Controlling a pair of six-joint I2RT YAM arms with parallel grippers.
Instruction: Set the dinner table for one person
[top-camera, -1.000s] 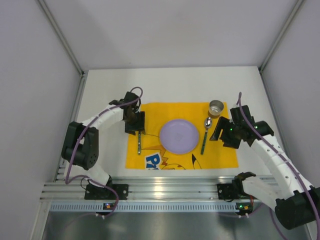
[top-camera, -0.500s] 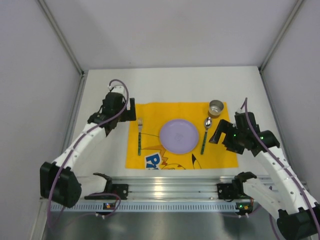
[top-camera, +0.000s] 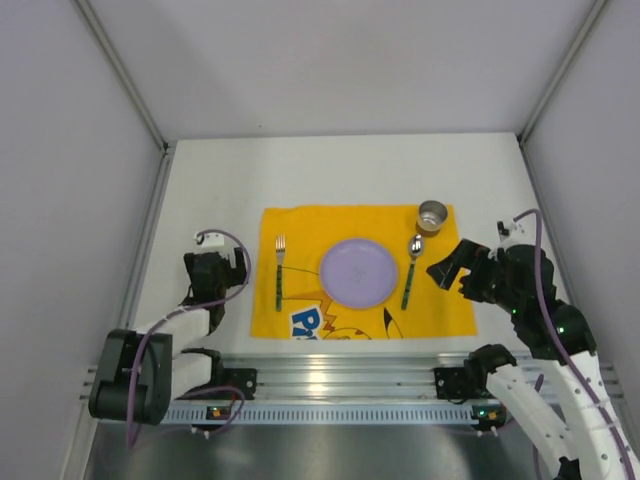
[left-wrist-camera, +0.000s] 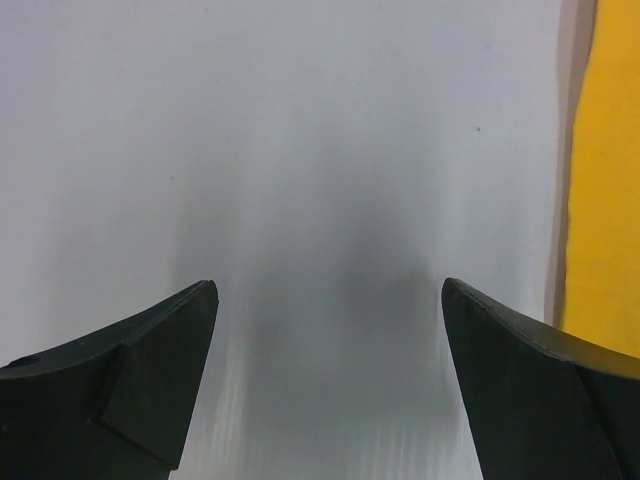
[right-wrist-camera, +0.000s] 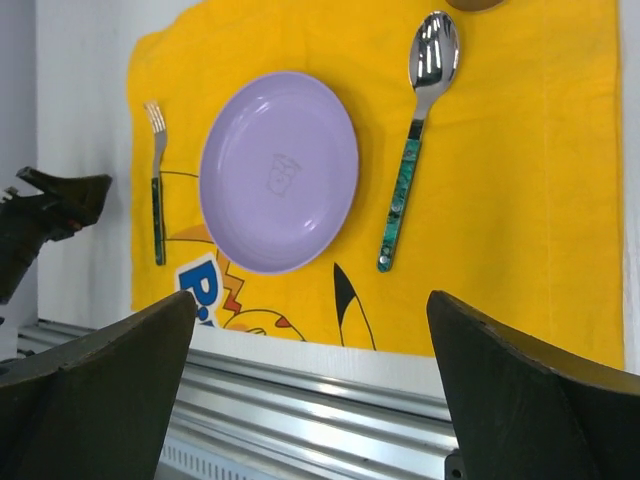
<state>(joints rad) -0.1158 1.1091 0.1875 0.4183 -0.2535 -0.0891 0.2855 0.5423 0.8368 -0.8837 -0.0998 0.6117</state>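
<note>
On the white dinner table (top-camera: 340, 170) lies a yellow cartoon-print cloth (top-camera: 440, 300). On the cloth sit a purple plate (top-camera: 358, 271), a fork (top-camera: 279, 270) to its left, a spoon (top-camera: 411, 268) to its right and a metal cup (top-camera: 432, 215) at the far right corner. In the right wrist view the plate (right-wrist-camera: 278, 170), fork (right-wrist-camera: 157, 190) and spoon (right-wrist-camera: 418, 130) all show. My left gripper (top-camera: 212, 272) is open and empty, low over bare table (left-wrist-camera: 330, 150) left of the cloth (left-wrist-camera: 605, 170). My right gripper (top-camera: 452, 268) is open and empty, raised at the cloth's right edge.
Grey walls enclose the table on the left, the back and the right. An aluminium rail (top-camera: 340, 385) with the arm bases runs along the near edge; it also shows in the right wrist view (right-wrist-camera: 330, 400).
My left arm has pulled back toward its base, away from the fork, which stays on the cloth. My right arm has risen a little.
</note>
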